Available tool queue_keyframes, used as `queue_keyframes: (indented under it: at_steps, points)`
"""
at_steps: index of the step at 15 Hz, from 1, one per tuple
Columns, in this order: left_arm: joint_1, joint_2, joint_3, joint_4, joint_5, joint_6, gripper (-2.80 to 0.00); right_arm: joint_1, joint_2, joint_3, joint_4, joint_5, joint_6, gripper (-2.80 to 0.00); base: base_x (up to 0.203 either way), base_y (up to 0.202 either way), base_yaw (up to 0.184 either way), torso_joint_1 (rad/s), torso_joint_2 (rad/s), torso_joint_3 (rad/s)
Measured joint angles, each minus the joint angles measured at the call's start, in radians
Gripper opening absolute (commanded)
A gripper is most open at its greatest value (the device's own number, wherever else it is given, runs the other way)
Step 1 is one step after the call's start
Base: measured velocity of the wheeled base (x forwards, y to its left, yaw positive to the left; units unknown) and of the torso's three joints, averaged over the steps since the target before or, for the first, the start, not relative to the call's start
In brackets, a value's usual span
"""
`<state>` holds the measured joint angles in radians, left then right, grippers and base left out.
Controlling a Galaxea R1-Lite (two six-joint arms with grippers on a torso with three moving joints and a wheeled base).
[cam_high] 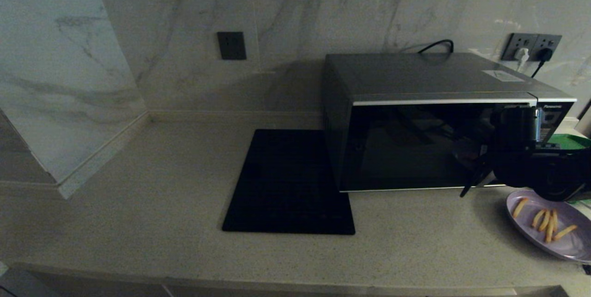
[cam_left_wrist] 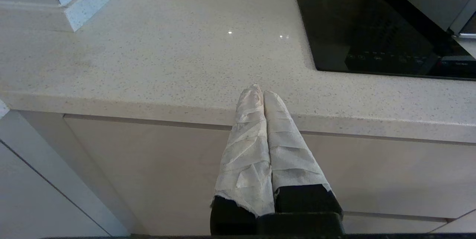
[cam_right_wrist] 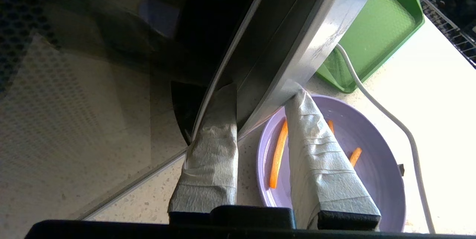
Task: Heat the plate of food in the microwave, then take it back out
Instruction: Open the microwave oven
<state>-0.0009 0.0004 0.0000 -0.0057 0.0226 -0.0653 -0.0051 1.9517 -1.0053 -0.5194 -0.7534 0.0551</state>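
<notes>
Presently, from left to right:
Left end effector [cam_left_wrist: 263,94]: parked low in front of the tabletop [cam_high: 138,186] edge, clear of everything; its two wrapped fingers [cam_left_wrist: 249,127] are pressed together with nothing between them.
Black mat [cam_high: 288,181]: flat square lying on the tabletop, just beside the left side of the microwave.
Wall socket [cam_high: 231,45]: dark plate on the marble wall behind the mat.
Microwave [cam_high: 429,121]: dark grey box standing at the back right of the tabletop, black glass door facing forward, its door looking barely ajar at the right edge.
Right end effector [cam_right_wrist: 262,94]: at the right-hand edge of the microwave door, low down; its wrapped fingers [cam_right_wrist: 214,135] are narrowed onto that door edge, one on the glass face and the other on the silver side.
Plate of food [cam_high: 554,237]: lavender plate with a few fries, resting on the tabletop in front of the microwave's right corner, just under the right arm and not held.
Green tray [cam_right_wrist: 375,34]: on the tabletop to the right of the microwave, behind the plate.
White cable [cam_right_wrist: 386,116]: runs across the tabletop past the plate's rim.
</notes>
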Motion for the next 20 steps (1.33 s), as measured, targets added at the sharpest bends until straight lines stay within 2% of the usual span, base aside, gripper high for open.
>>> queue_keyframes:
  at_steps: [12,20]
  points:
    - [0.001,0.0,0.0,0.0,0.0,0.0,-2.8,0.028,-0.017,0.049,-0.066,-0.008,-0.01,-2.8,0.0,0.0,0.0,0.0,0.0,0.0]
    - [0.0,0.0,0.0,0.0,0.0,0.0,-2.8,0.031,-0.026,0.061,-0.067,-0.158,-0.013,-2.8,0.0,0.0,0.0,0.0,0.0,0.0]
